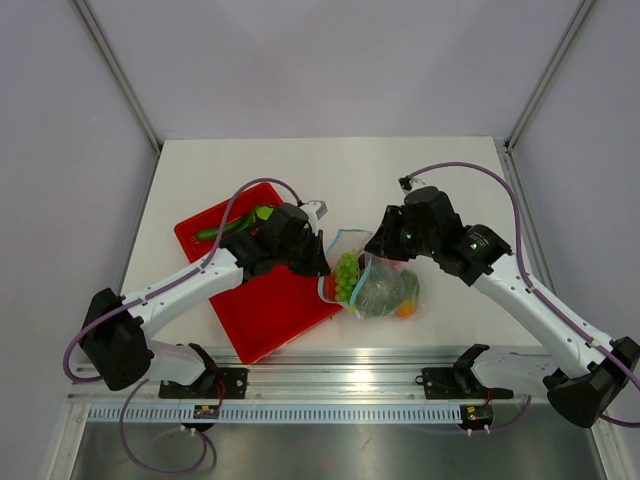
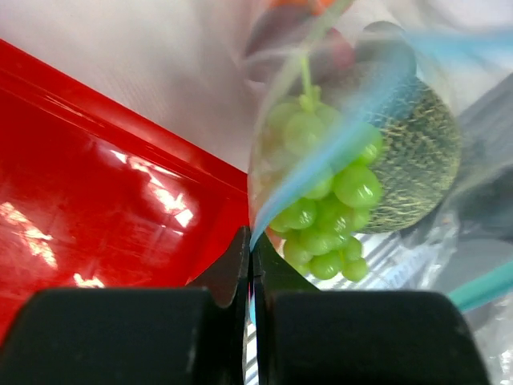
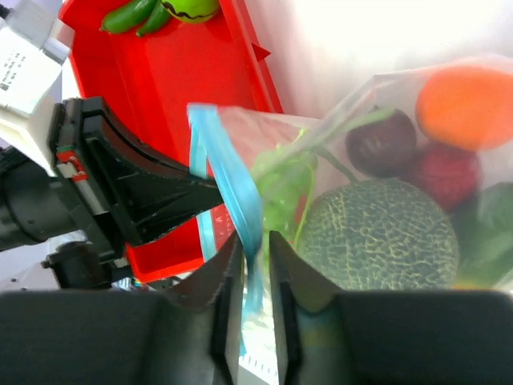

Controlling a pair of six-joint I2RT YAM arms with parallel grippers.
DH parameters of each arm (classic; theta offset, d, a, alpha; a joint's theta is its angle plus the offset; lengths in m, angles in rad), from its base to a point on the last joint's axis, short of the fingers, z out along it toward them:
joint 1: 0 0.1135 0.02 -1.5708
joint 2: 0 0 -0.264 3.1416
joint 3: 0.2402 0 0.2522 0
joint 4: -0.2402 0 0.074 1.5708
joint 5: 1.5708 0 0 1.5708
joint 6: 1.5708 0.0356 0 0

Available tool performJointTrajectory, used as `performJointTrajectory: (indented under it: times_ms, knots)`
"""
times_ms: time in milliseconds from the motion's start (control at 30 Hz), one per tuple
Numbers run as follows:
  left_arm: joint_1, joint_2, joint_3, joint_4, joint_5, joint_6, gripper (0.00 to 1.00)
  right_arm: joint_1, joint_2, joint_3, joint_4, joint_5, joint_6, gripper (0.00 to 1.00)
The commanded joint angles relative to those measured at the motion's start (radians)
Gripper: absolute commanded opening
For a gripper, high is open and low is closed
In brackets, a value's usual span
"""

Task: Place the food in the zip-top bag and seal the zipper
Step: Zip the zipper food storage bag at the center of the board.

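The clear zip-top bag [image 1: 378, 290] lies right of the red tray and holds the green grapes [image 1: 346, 275], netted melon [image 1: 381, 290] and an orange [image 1: 405, 309]. In the right wrist view a purple fruit [image 3: 383, 140] and a red fruit [image 3: 445, 172] also lie inside. My left gripper [image 1: 322, 264] is shut on the light blue zipper [image 2: 321, 164] at the bag's left end [image 2: 252, 241]. My right gripper [image 1: 378, 250] stands a narrow gap apart [image 3: 255, 245] around the zipper [image 3: 228, 172], facing the left gripper. Two cucumbers [image 1: 222, 230] and a watermelon [image 3: 191, 8] lie on the tray.
The flat red tray [image 1: 270, 310] lies under my left arm, its right edge touching the bag. The table's front rail [image 1: 340, 385] runs close below the bag. White walls stand behind and at both sides.
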Motion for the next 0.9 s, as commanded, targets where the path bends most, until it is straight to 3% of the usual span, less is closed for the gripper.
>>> performJointTrajectory:
  times_ms: [0, 33, 100, 133, 233, 600, 733, 867]
  knots:
    - [0.003, -0.016, 0.116, -0.018, 0.012, -0.096, 0.00, 0.001, 0.024, 0.087, -0.033, 0.067, -0.070, 0.33]
    - [0.003, -0.004, 0.136, -0.029, -0.011, -0.119, 0.00, 0.001, 0.031, 0.092, -0.042, 0.078, -0.079, 0.44]
    - [0.004, 0.036, 0.180, -0.050, -0.024, -0.185, 0.00, 0.001, 0.030, 0.102, -0.055, 0.100, -0.104, 0.56]
    - [0.004, 0.049, 0.193, -0.051, -0.031, -0.208, 0.00, 0.001, 0.027, 0.102, -0.058, 0.101, -0.110, 0.69]
    - [0.011, 0.093, 0.222, -0.057, -0.041, -0.280, 0.00, 0.005, -0.005, 0.113, -0.067, 0.107, -0.137, 0.74]
    - [0.093, 0.175, 0.263, -0.047, -0.011, -0.432, 0.00, 0.085, -0.205, -0.026, -0.049, 0.248, -0.262, 0.75]
    - [0.132, 0.170, 0.274, -0.057, -0.007, -0.454, 0.00, 0.236, -0.199, -0.062, -0.012, 0.328, -0.303, 0.73]
    - [0.161, 0.158, 0.277, -0.058, -0.005, -0.477, 0.00, 0.529, -0.110, -0.042, -0.015, 0.607, -0.334, 0.73]
